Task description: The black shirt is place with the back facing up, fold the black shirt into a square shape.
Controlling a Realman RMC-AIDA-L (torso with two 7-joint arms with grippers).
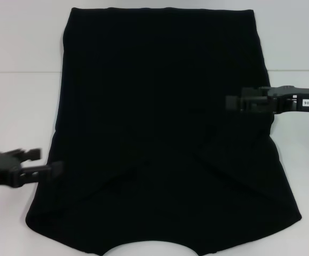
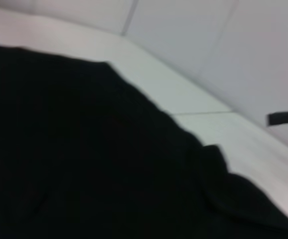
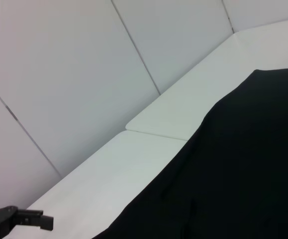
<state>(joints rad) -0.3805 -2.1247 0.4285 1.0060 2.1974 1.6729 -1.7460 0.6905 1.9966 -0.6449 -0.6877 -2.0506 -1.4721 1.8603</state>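
White table (image 1: 15,106) carries the black shirt (image 1: 159,133) (near hem cut off); left claw (image 1: 45,162) and right claw (image 1: 234,101) states unclear.

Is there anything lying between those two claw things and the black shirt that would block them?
Nothing visible. The black shirt lies flat on the white table. The left gripper is at its left edge, and the right gripper is already above its right side.
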